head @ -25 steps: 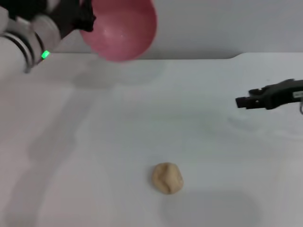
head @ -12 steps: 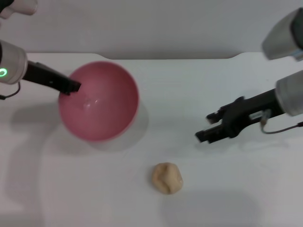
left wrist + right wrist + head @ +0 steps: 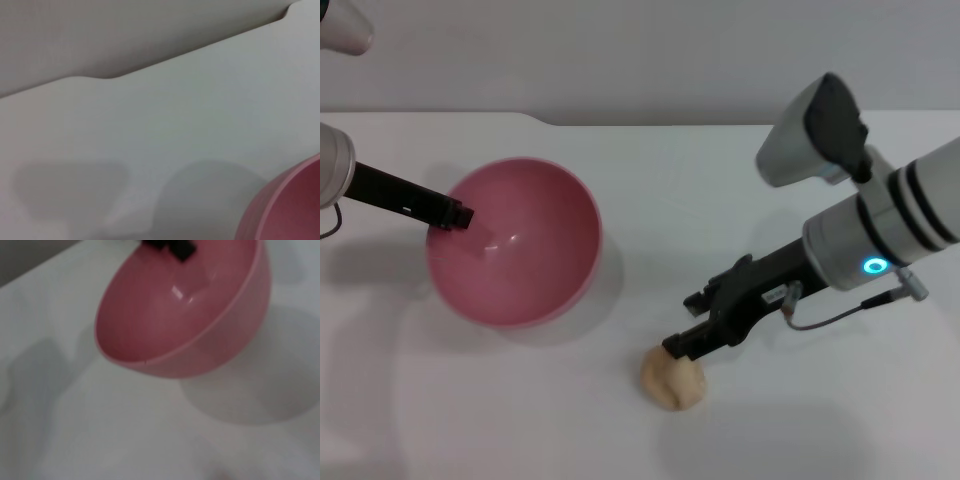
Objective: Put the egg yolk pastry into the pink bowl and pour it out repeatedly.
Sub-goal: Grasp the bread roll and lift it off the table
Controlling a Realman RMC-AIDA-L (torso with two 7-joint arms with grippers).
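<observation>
Egg yolk pastry (image 3: 672,379) on table, right pincer (image 3: 682,340) just above it

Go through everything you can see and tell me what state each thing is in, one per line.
Pink bowl: empty, opening up, tilted, rim held by the left gripper.
Pastry: on the table, outside the bowl, not yet grasped.
Left gripper: shut on the bowl's rim.
Right gripper: low at the pastry's top edge; whether it touches is unclear.
Table: white, bearing the pastry.
</observation>
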